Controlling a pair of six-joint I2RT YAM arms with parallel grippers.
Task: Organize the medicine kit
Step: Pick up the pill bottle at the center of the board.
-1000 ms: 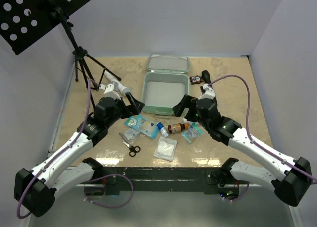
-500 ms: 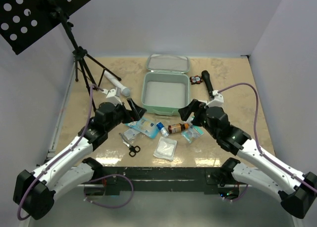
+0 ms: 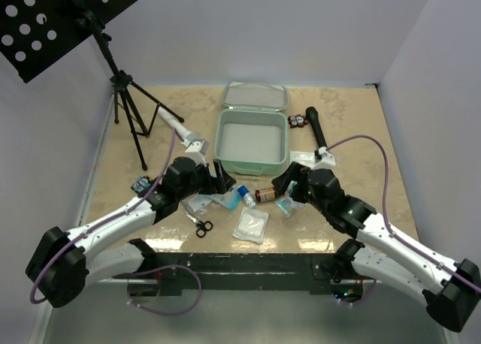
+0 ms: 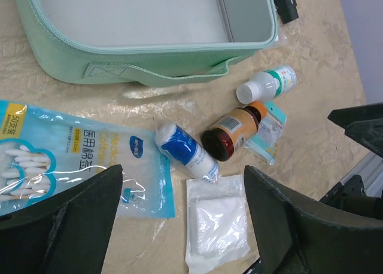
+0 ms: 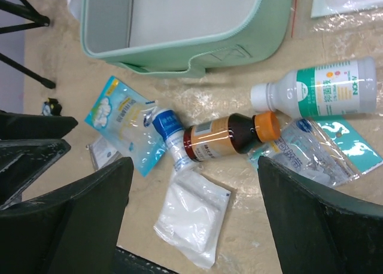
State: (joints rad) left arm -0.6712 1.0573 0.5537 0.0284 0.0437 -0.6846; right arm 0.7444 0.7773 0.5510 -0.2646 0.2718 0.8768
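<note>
The mint-green medicine kit (image 3: 219, 143) lies open in mid-table, its tray bare inside; its front wall shows in both wrist views (image 4: 149, 67) (image 5: 179, 55). In front of it lie a blue cotton-swab packet (image 4: 72, 160), a blue-and-white bandage roll (image 3: 246, 195), a brown bottle (image 3: 265, 194) with an orange cap, a white bottle (image 5: 323, 94), a teal packet (image 5: 317, 154) and a white gauze packet (image 3: 251, 225). My left gripper (image 3: 223, 180) hangs open over the roll and gauze (image 4: 182, 173). Over the brown bottle and gauze my right gripper (image 3: 289, 182) is open too (image 5: 196, 166). Neither holds anything.
Black scissors (image 3: 201, 225) and a small clear packet (image 3: 197, 205) lie left of the gauze. A white-and-grey cylinder (image 3: 176, 125) and a tripod stand (image 3: 124, 96) are at the left. A black-and-red gadget (image 3: 297, 120) and a black handle (image 3: 316, 126) lie right of the case.
Both grippers have come forward from the case's front corners, down over the loose items. The left moved right over the swab packet; the right moved toward the brown bottle.
</note>
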